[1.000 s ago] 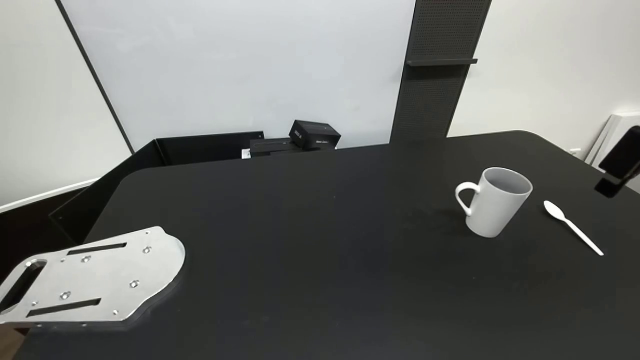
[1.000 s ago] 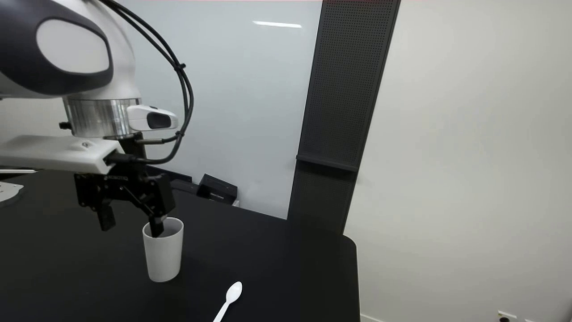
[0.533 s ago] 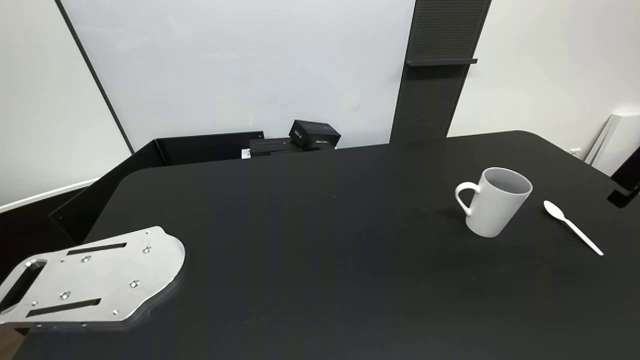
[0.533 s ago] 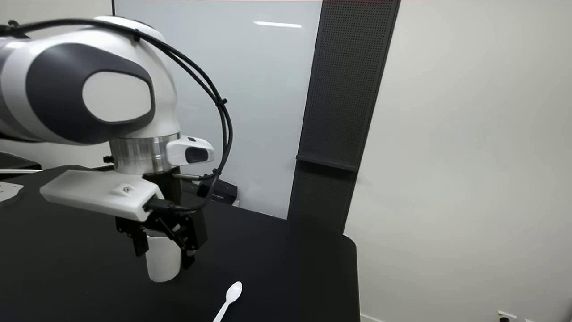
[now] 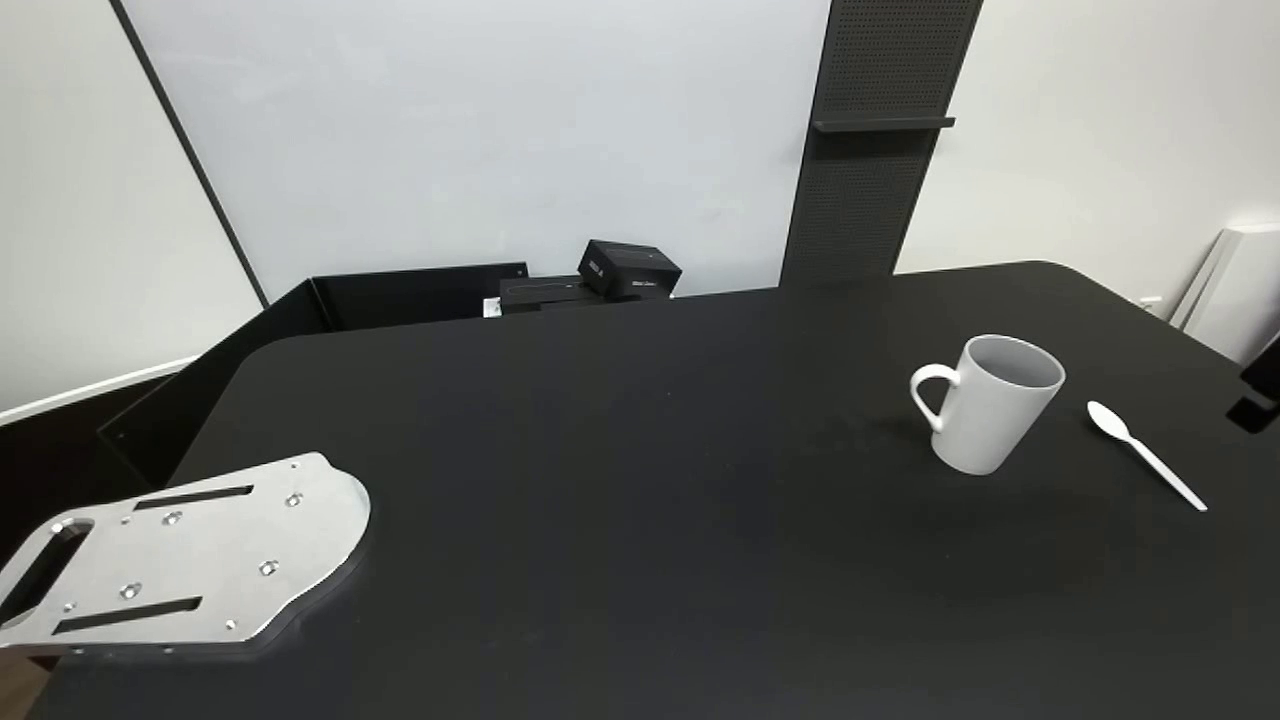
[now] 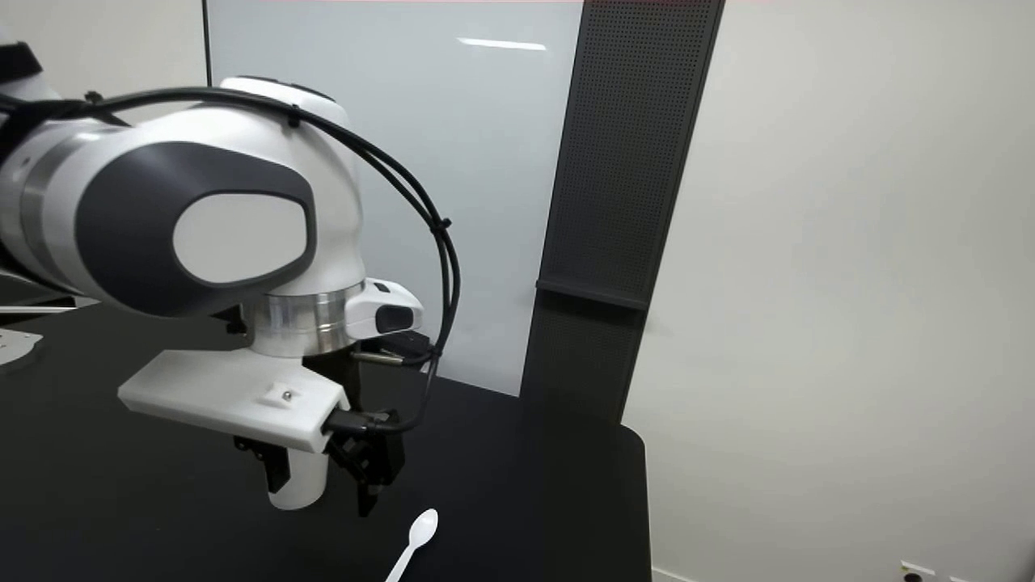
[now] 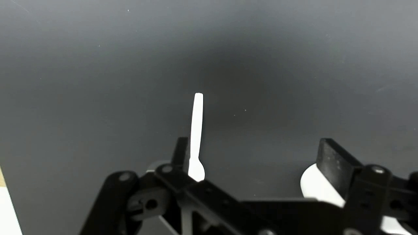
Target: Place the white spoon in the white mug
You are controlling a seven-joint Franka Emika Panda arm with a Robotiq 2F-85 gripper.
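The table (image 5: 600,500) carries both items and gives them a flat support. The arm (image 6: 194,226) reaches over it with the wrist pointing down, presumably to allow a vertical approach to a low part. The gripper (image 7: 254,153) hangs above the table, jaws spread wide and holding nothing; this spacing probably serves to tolerate misalignment before the pick. The mug (image 5: 990,420) stands upright on its base, rim upward, so it can receive the part from above. The spoon (image 7: 196,133) lies flat on the table beside the mug, apart from it, bowl end nearer. In the wrist view its handle runs crosswise to the line between the jaws, which suits a grip across the narrow width. The spoon appears close to one jaw rather than centred, so a sideways correction is likely required. Caution: the mug may be near enough to be knocked
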